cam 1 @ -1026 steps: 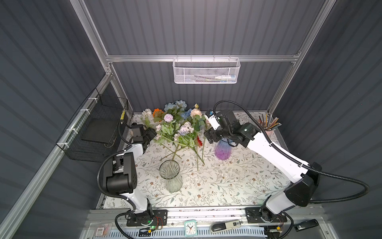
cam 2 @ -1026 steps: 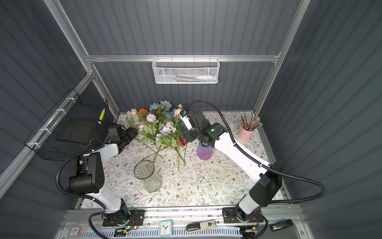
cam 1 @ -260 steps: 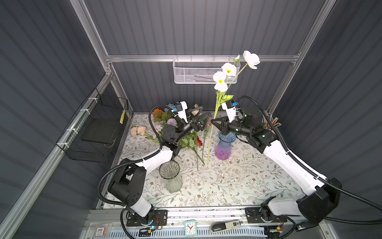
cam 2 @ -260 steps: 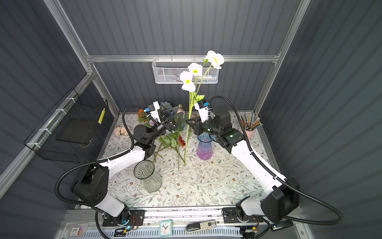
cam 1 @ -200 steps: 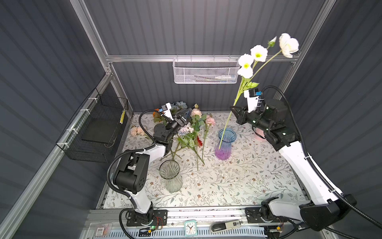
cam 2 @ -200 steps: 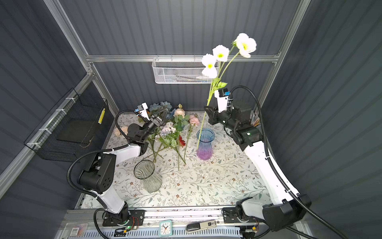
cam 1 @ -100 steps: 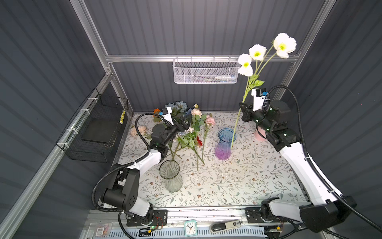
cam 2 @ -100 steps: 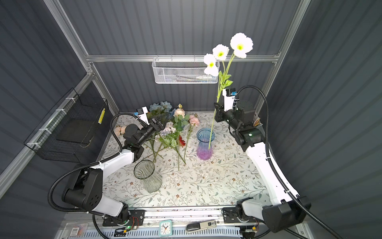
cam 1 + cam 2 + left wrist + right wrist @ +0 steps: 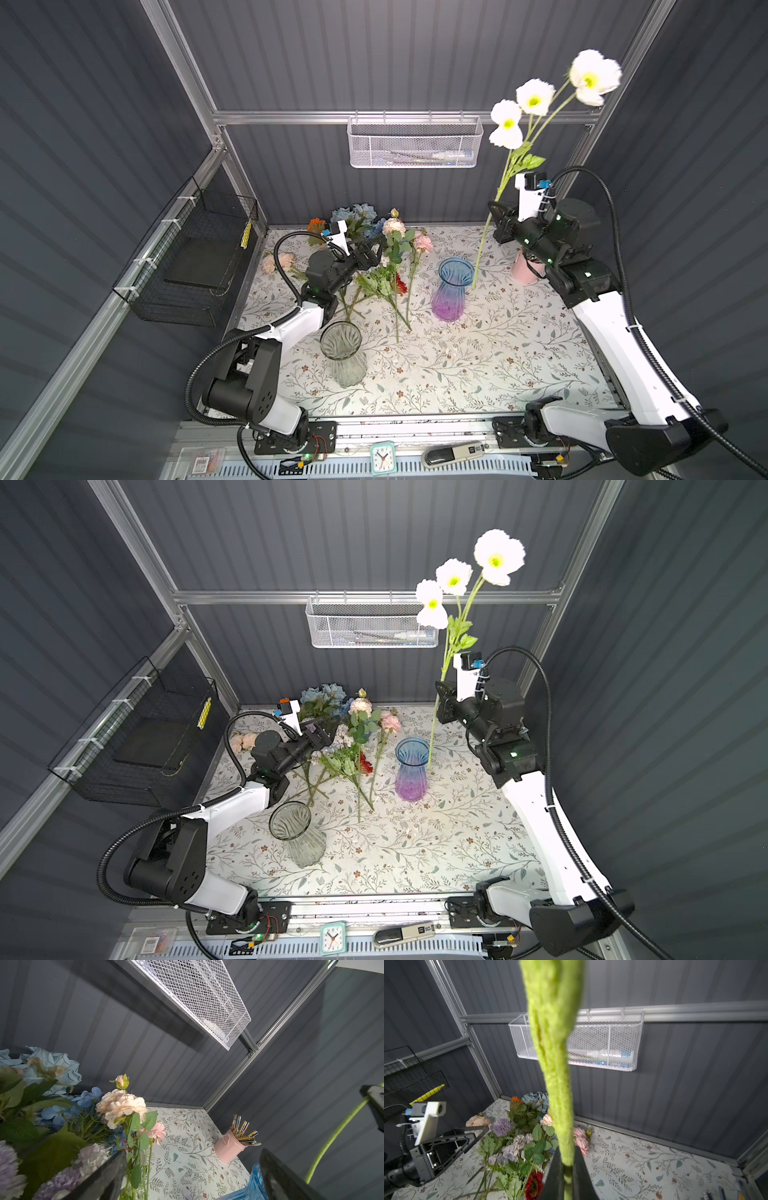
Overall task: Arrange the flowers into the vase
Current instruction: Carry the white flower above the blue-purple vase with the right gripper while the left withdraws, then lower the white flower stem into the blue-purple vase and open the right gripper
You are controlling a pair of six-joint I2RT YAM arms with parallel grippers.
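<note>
step: white flower (image 9: 533, 98) into blue vase (image 9: 451, 293), centre | right gripper (image 9: 495, 216) clamps stem (image 9: 482, 245) | left gripper (image 9: 371, 254) wide, empty | next: stem tip over mouth, lower

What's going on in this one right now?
The right gripper is shut on a tall white flower, holding it nearly upright with its stem end beside the rim of the blue vase, not visibly inside. The left gripper hangs open among the flowers lying at the back of the table. The clear vase holds nothing.
</note>
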